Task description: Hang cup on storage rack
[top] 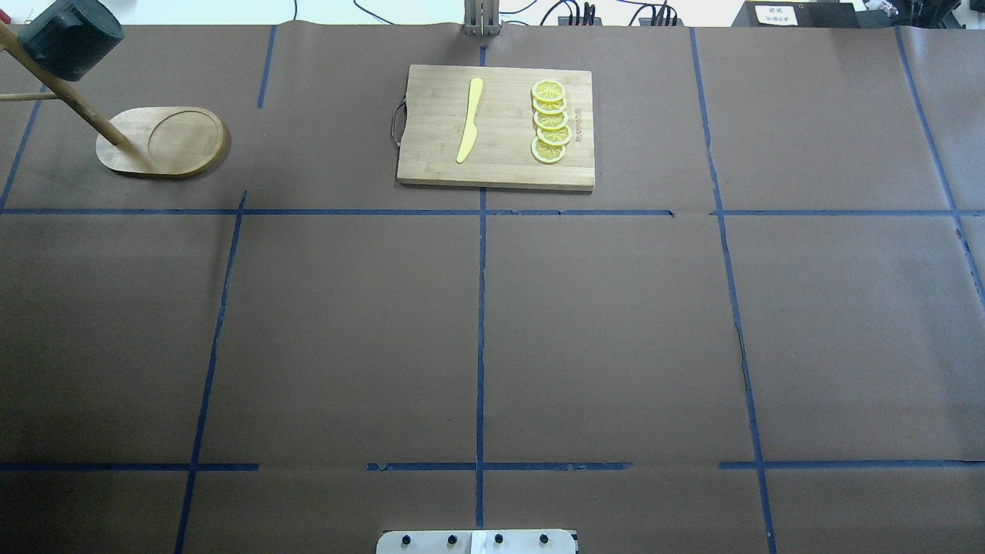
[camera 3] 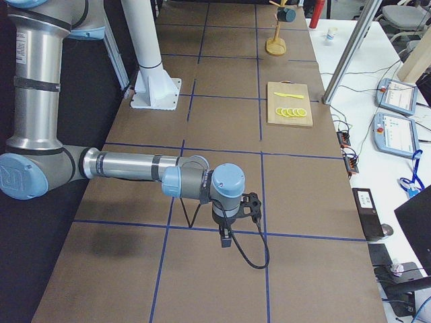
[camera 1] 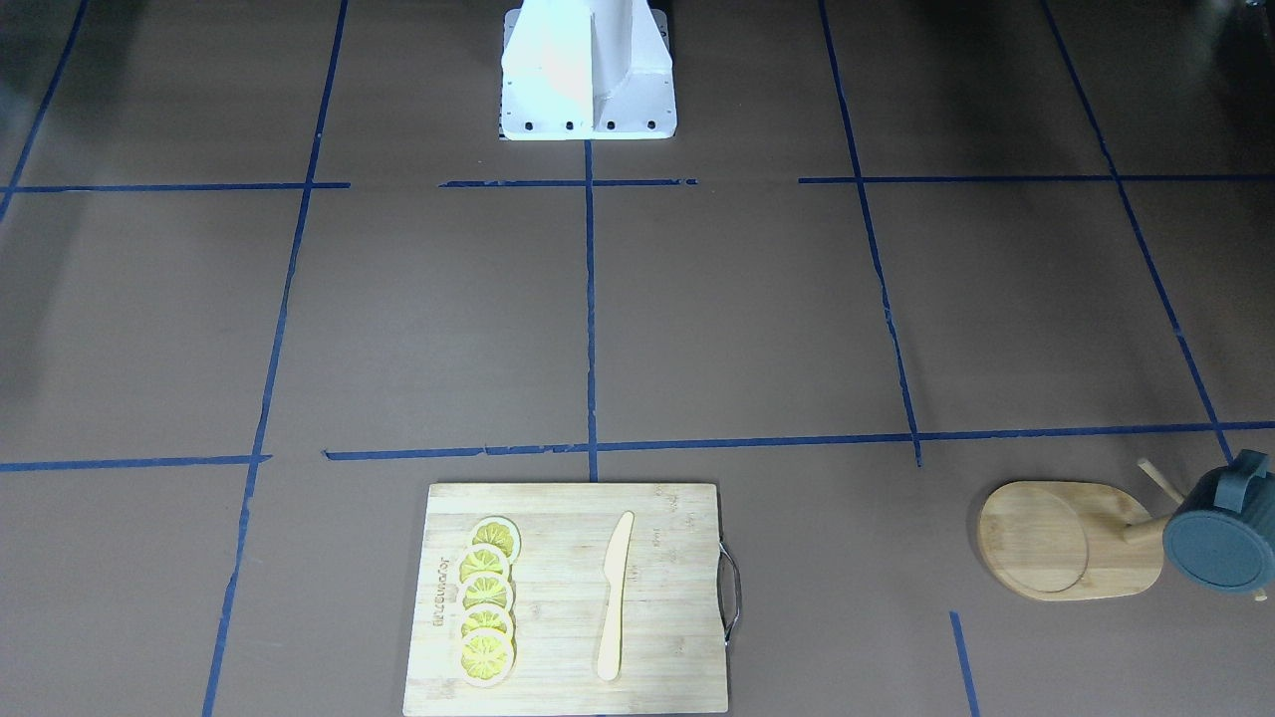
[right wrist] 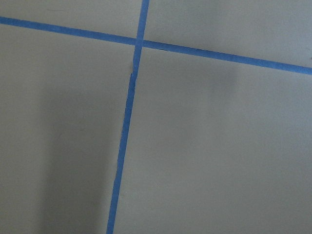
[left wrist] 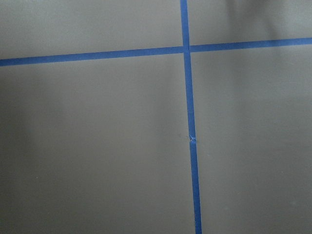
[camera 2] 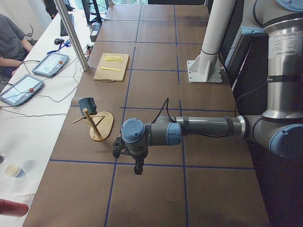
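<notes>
Cup (camera 1: 1220,533) hangs near the top of the storage rack (camera 1: 1066,543) at the front-facing view's right edge, flat base toward the camera. Overhead, both stand in the far left corner, well apart from the cutting board (top: 431,154). From the left end, the left gripper (camera 2: 118,149) hovers over the table (camera 2: 156,94), but I cannot tell how its jaws stand. From the right end, the same goes for the right gripper (camera 3: 250,205).

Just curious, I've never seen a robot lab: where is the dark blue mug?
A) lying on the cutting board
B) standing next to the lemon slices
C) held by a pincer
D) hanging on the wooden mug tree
D: the cup hangs on a peg of the storage rack.
</notes>
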